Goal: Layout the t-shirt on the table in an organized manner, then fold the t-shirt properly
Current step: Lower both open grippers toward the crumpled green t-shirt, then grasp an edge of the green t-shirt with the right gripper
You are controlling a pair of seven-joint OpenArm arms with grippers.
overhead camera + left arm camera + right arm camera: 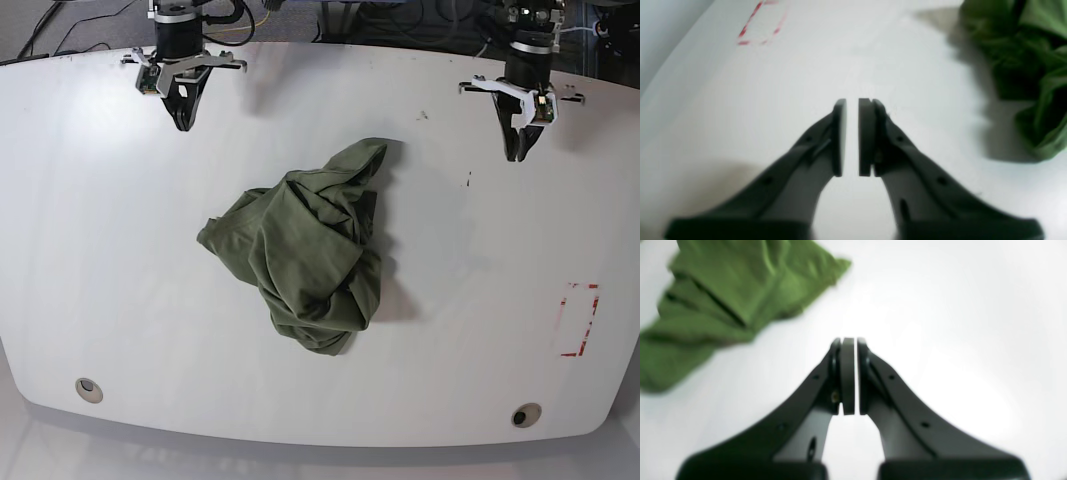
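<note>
The olive-green t-shirt (310,250) lies crumpled in a heap at the middle of the white table (100,250). My left gripper (515,155) hangs over the far right of the table, apart from the cloth. In the left wrist view its pads (839,133) stand a narrow gap apart, nothing between them, with the t-shirt (1023,60) off to the right of the left gripper (852,100). My right gripper (183,125) hangs at the far left, shut and empty. The right wrist view shows the right gripper (849,339) over bare table, the t-shirt (730,290) at upper left.
A red dashed rectangle (580,320) is marked near the table's right edge, and it also shows in the left wrist view as a red dashed rectangle (761,23). Two round grommet holes (89,388) (525,414) sit near the front edge. Cables lie behind the table.
</note>
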